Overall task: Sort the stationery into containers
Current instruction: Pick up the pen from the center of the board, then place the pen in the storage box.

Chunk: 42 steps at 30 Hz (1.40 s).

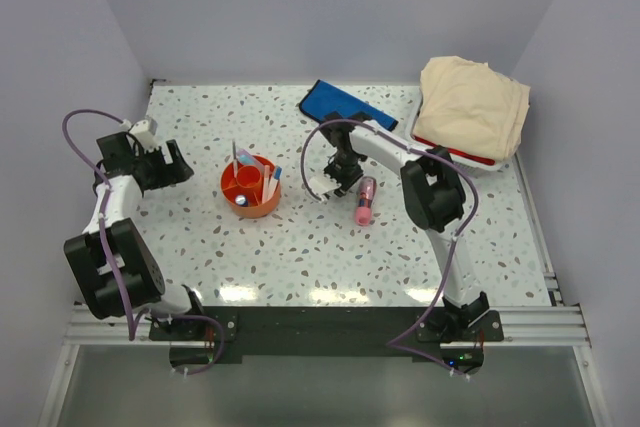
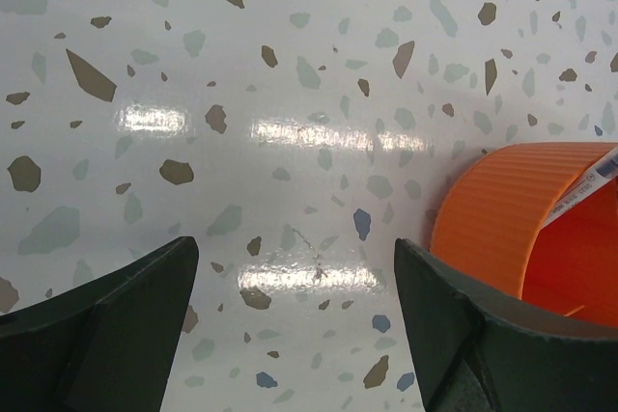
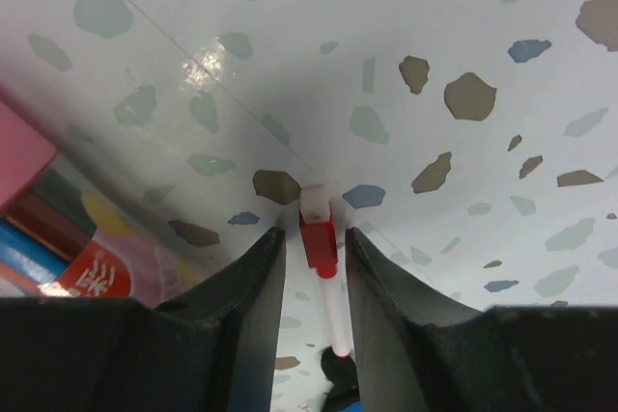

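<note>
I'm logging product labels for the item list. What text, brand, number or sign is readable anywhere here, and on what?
Pink tube: white characters on a red patch of its label, cut off by the right hand and blurred, not readable.
Orange tub, the sticks standing in it, blue pouch: no print that can be made out.
Nothing legible elsewhere.

1. Two arms: white links, bulky black joint housings.
2. A purple cable loops along each arm, from the base up to the wrist.
3. Left hand (image 1: 165,164): black, with a small white and grey block on its wrist.
4. Right hand (image 1: 340,175): black, on a white forearm.
5. Fingers (image 2: 106,335) are dark green-black, matte, wedge-shaped.
6. Black base plates sit on a silver rail; small green light at the right base.
</note>
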Each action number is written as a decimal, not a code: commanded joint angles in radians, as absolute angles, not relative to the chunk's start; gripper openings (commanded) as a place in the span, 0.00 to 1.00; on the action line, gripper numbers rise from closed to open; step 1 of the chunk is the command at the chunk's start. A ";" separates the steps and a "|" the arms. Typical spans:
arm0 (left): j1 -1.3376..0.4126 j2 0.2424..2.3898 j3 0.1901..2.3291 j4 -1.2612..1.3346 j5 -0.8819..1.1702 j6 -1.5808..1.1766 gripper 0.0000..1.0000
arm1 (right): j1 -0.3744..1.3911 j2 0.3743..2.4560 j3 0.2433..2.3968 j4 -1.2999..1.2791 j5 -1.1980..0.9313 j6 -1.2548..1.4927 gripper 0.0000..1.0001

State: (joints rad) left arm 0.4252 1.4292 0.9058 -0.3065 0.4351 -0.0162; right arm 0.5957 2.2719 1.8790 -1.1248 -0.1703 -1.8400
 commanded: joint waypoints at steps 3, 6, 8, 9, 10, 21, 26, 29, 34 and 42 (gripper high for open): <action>0.436 1.447 0.949 -0.301 0.465 -0.028 0.88 | 0.615 2.307 1.876 -1.085 -0.152 -1.792 0.26; 0.436 1.459 0.960 -0.308 0.468 -0.025 0.88 | 0.624 2.321 1.893 -1.091 -0.140 -1.755 0.05; 0.436 1.468 0.969 -0.311 0.475 -0.021 0.88 | 0.623 2.315 1.928 -1.115 -0.147 -1.732 0.00; 0.434 1.471 0.979 -0.310 0.479 -0.020 0.87 | 0.623 2.309 1.992 -1.156 -0.167 -1.708 0.00; 0.436 1.476 0.985 -0.308 0.485 -0.020 0.87 | 0.624 2.298 2.038 -1.181 -0.184 -1.688 0.00; 0.436 1.508 1.019 -0.299 0.534 -0.034 0.87 | 0.609 1.935 2.042 -0.367 -0.618 -0.545 0.00; 0.436 1.516 1.022 -0.321 0.575 -0.043 0.87 | 0.633 1.910 1.868 0.223 -0.589 0.130 0.00; 0.436 1.531 1.035 -0.340 0.586 -0.038 0.87 | 0.690 1.980 1.885 0.435 -0.623 0.317 0.00; 0.434 1.572 1.080 -0.396 0.575 -0.018 0.87 | 0.773 2.126 1.957 0.575 -0.594 0.459 0.00; 0.436 1.577 1.098 -0.420 0.561 -0.021 0.87 | 0.816 2.210 2.008 0.578 -0.637 0.402 0.00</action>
State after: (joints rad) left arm 0.4252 1.5848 1.0592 -0.4049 0.5495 -0.0238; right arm 0.8200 2.2383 1.9324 0.4713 -0.6010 0.3885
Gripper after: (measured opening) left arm 0.872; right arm 0.092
